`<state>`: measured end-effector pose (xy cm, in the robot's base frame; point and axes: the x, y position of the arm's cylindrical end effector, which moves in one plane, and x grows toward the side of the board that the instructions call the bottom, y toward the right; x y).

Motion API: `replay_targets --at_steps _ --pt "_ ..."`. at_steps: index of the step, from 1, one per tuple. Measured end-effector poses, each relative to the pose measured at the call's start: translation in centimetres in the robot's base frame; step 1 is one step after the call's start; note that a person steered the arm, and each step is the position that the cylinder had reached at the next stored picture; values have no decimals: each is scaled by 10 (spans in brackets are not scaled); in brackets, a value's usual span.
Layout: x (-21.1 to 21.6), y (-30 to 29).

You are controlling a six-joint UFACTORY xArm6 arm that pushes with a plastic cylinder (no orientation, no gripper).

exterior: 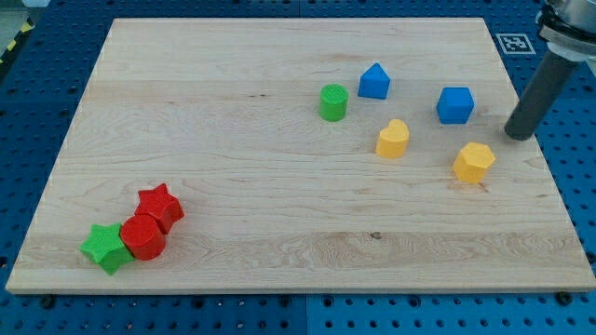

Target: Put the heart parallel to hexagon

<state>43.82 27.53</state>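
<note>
A yellow heart (392, 139) lies right of the board's middle. A yellow hexagon (474, 162) lies to the heart's right and slightly lower, with a gap between them. My tip (518, 136) rests near the board's right edge, up and to the right of the hexagon, a short way off it and touching no block. The dark rod rises from the tip toward the view's top right corner.
A blue cube (454, 105) sits left of my tip, above the hexagon. A blue pointed block (374, 82) and a green cylinder (332, 102) lie above and left of the heart. A red star (160, 207), a rounded red block (142, 236) and a green star (105, 247) cluster at bottom left.
</note>
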Motion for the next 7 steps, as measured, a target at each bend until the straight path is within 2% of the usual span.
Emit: replay_targets --at_steps 1,3,5,7 --pt "1 -16" --pt "-22 -86" --pt "-26 -141" --pt "-9 -152"
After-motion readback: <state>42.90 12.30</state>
